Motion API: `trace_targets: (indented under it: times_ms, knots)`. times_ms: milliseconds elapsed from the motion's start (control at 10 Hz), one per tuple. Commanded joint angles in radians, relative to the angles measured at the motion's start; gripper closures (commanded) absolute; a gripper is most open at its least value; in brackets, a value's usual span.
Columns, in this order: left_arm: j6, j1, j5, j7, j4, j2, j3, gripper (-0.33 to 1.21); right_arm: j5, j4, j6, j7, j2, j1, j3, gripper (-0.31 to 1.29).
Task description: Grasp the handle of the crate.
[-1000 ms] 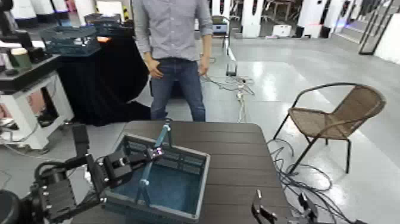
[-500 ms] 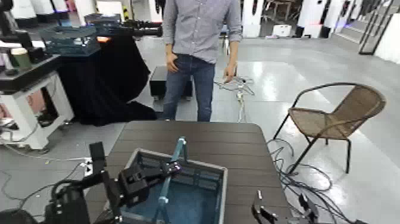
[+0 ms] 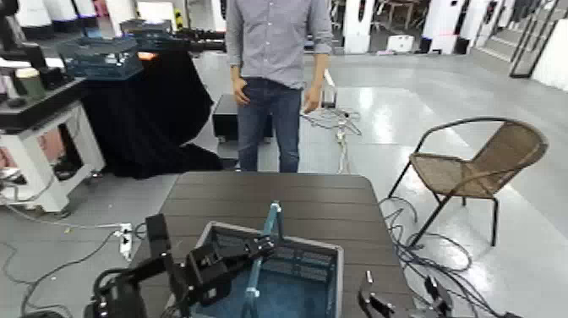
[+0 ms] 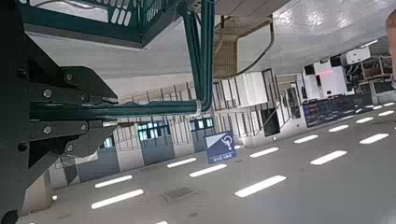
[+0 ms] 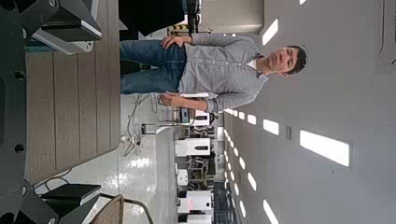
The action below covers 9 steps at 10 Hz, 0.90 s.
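The crate [image 3: 334, 254], blue lattice with a wide grey rim, sits on the dark table [image 3: 338, 203] at the near edge of the head view, partly cut off below. Its thin teal handle [image 3: 269, 228] stands upright over the crate's middle. My left gripper [image 3: 259, 248] reaches in from the lower left and is shut on the middle of the handle's top bar. The left wrist view looks level and is upside down: black fingers [image 4: 56, 112], the teal handle [image 4: 200, 56] and the crate's lattice [image 4: 93, 14] against the room. My right gripper [image 3: 401, 298] waits open at the lower right.
A person [image 3: 269, 76] stands just beyond the table's far edge. A wicker chair [image 3: 473, 169] is on the right, with cables [image 3: 423, 245] on the floor beside it. A black-draped stand with a darker teal crate [image 3: 101, 55] is at the back left.
The crate and my left gripper, shut on the handle, have shifted right and nearer across the table. The person has stepped to the right. My right gripper has not moved.
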State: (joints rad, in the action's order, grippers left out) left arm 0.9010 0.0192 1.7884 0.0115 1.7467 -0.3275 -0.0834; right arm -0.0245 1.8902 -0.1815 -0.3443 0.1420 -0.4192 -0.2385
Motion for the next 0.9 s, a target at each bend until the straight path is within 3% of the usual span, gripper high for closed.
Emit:
trace_targets:
  times_ms: [100, 500, 900]
  knots:
    - [-0.047, -0.018, 0.04, 0.001, 0.004, 0.022, -0.029, 1.2, 0.0, -0.002, -0.001, 0.001, -0.001, -0.003, -0.001, 0.15]
    - [-0.063, -0.039, 0.075, 0.001, 0.004, 0.047, -0.044, 1.19, 0.002, 0.0, 0.004, 0.004, -0.001, -0.003, -0.001, 0.15]
    - [-0.063, -0.041, 0.077, 0.001, -0.001, 0.047, -0.042, 1.19, 0.002, 0.003, 0.014, 0.019, -0.001, -0.003, -0.001, 0.15]
